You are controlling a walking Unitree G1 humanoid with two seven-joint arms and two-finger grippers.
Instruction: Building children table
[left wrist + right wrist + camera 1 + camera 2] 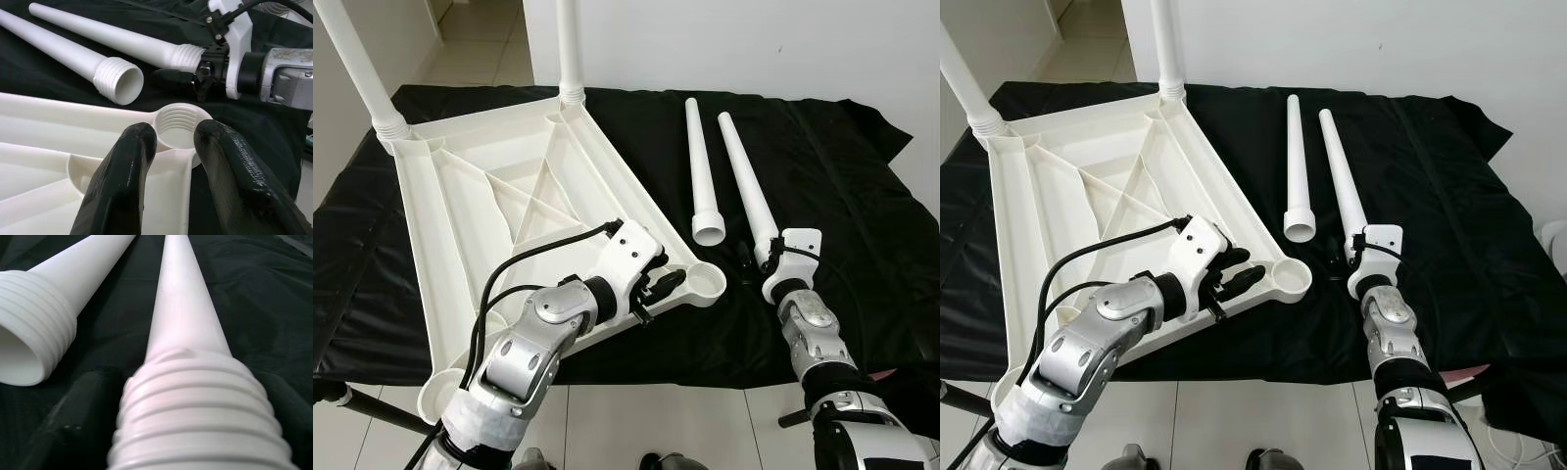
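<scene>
On the black cloth [862, 196] covering the work surface, the white children's table top [509, 211] is laid upside down, its ribbed underside facing up. Two legs are already seated in the far corners: the far left leg [357, 69] and the far right leg [570, 49], both standing upright. Two legs remain loose on the cloth to the right of the top, lying side by side: the shorter-looking loose leg [703, 176] with its threaded open end toward the near side, and the second loose leg [749, 191] just beside it on the right. About half of the leg fitting is therefore judged done, with two sockets left to fill.

The near right corner socket [703, 284] is seen empty, its inner threads visible in the left wrist view. The left gripper [658, 284] is held over the table top's edge just beside that socket, its two black fingers [122, 186] spread apart and holding nothing. The right gripper [751, 262] is placed at the threaded near end of the second loose leg, with a finger lying along each side of it in the right wrist view; whether the fingers actually pinch the thread cannot be told.

The tops of both mounted legs are cut off by the frame. The near left corner of the top is seen beside the left arm, with no leg in its socket.
</scene>
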